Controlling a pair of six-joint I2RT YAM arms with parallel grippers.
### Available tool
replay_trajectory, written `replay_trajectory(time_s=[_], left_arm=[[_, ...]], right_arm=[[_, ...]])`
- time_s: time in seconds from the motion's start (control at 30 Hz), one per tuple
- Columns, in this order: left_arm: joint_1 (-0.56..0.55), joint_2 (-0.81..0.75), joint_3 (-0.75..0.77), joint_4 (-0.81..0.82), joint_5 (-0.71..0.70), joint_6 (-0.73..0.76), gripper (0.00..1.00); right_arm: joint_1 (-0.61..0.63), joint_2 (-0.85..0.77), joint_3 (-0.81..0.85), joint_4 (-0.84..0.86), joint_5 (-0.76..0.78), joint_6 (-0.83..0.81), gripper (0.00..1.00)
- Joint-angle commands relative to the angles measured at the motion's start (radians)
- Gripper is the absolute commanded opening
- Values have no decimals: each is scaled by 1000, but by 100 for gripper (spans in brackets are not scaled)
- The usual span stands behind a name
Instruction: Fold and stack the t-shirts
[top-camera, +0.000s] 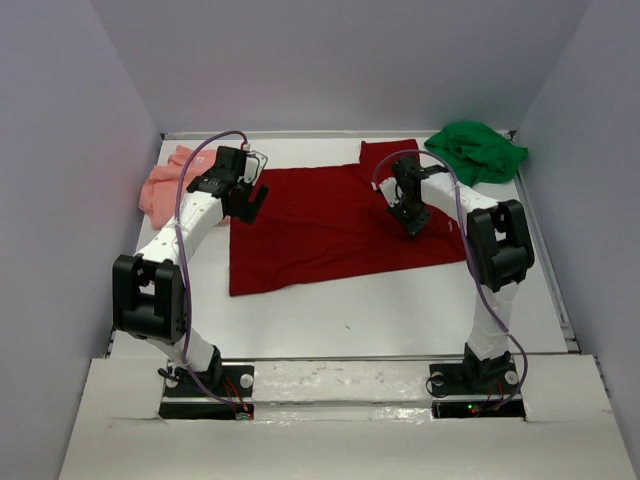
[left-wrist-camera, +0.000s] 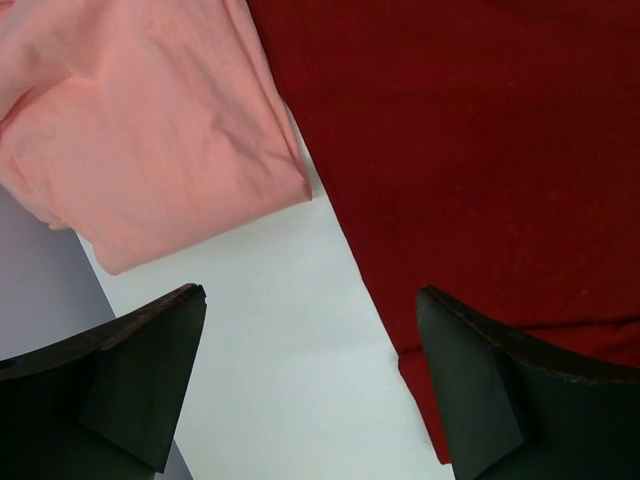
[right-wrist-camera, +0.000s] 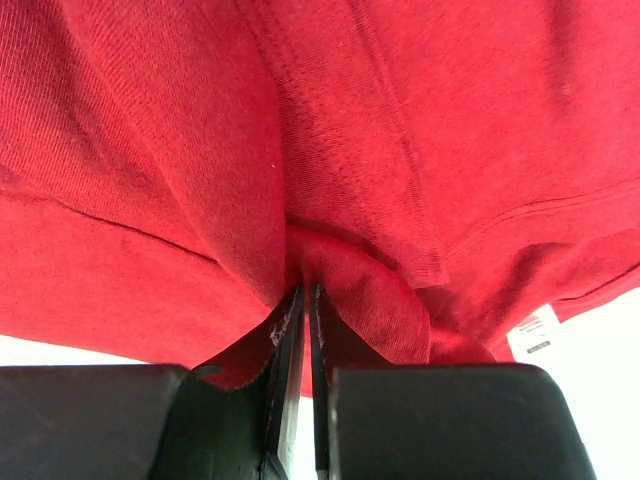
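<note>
The dark red t-shirt (top-camera: 330, 225) lies spread flat across the middle of the table, one sleeve pointing toward the back. My right gripper (top-camera: 412, 225) is down on its right part and shut on a pinched fold of the red cloth (right-wrist-camera: 350, 120), which bunches up at the tips of the right gripper (right-wrist-camera: 305, 290). The salmon pink t-shirt (top-camera: 165, 185) is crumpled at the back left. The bright green t-shirt (top-camera: 478, 150) is bunched in the back right corner. My left gripper (top-camera: 250, 205) hangs open over bare table between the pink shirt (left-wrist-camera: 150, 130) and the red shirt's edge (left-wrist-camera: 480, 150), holding nothing.
Grey walls enclose the table (top-camera: 400, 310) on the left, back and right. A white label (right-wrist-camera: 530, 335) shows at the red shirt's hem in the right wrist view.
</note>
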Motion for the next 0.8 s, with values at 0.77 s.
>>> replay_trajectory(time_s=[0.77], left_arm=[[-15, -26, -28, 7, -10, 11, 99]], right_arm=[[-1, -11, -22, -19, -130, 31, 12]])
